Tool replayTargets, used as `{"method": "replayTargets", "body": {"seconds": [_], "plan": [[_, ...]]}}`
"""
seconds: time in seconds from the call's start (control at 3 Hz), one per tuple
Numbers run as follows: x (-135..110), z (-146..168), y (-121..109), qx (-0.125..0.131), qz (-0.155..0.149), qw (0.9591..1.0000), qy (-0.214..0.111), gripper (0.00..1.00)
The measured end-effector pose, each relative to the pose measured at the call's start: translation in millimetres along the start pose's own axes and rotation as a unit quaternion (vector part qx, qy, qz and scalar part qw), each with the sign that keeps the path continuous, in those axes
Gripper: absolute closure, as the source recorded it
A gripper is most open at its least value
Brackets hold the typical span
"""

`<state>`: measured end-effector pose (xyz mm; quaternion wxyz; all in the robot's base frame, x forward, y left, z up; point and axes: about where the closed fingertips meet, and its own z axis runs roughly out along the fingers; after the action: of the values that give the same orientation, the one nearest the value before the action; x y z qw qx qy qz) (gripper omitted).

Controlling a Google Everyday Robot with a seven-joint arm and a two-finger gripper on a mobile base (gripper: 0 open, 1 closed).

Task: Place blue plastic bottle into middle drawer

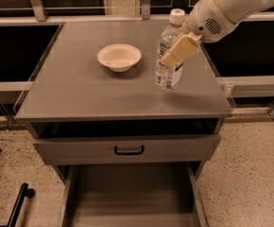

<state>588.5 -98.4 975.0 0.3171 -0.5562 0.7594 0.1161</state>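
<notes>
The blue plastic bottle (pixel 168 72), clear with a white cap and a pale label, is over the right part of the cabinet top (pixel 80 93). It is tilted slightly, and its base is just above the surface. My gripper (pixel 171 56) is shut on the bottle's middle, with one tan finger (pixel 180 50) lying across the label. The arm reaches in from the upper right. The middle drawer (pixel 132 195), a wide grey box with a flat floor, is pulled open at the bottom of the view, below and in front of the bottle.
A shallow white bowl (pixel 119 56) sits on the cabinet top to the left of the bottle. A drawer with a grey front and black handle (pixel 129 150) is just above the open drawer. There are railings behind the cabinet and speckled floor on both sides.
</notes>
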Motion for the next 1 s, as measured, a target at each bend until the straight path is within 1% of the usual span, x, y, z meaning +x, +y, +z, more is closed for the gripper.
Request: {"method": "replayTargets", "body": {"seconds": [0.33,0.67,1.0], "plan": [[-0.6,-4.9,-1.2,-0.002,-0.003,1.0000,-0.007,1.00],[7.4,-25.0,15.7,-0.035,-0.037,0.9985,-0.022,1.00],[16.5,-43.4,33.9,-0.060,-0.062,0.9960,-0.022,1.00]]}}
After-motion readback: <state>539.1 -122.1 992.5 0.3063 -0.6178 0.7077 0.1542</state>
